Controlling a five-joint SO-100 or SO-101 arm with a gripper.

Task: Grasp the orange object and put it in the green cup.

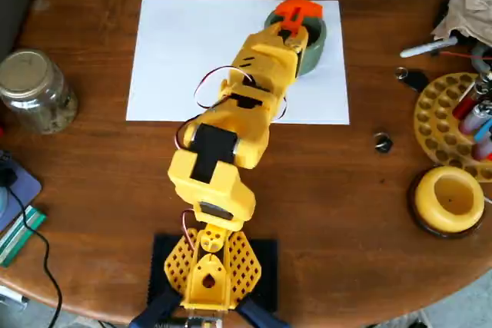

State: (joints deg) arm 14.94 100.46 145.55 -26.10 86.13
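The yellow arm reaches from its base at the bottom middle up to the right across the white paper (192, 59). Its gripper (294, 25) is over the sage-green cup (316, 48), which stands on the paper's far right corner and is largely covered by the arm. The bright orange object (298, 10) sits at the gripper's tip, above the cup's far rim, and looks held off the table. The jaws are mostly hidden under the arm's own body; they appear shut on the orange piece.
A glass jar (34, 90) stands at the left. A yellow round holder (450, 199) and a yellow perforated tray with pens (442, 117) are at the right. Small dark bits (382, 142) lie on the wood between. Cables and clutter lie at the left edge.
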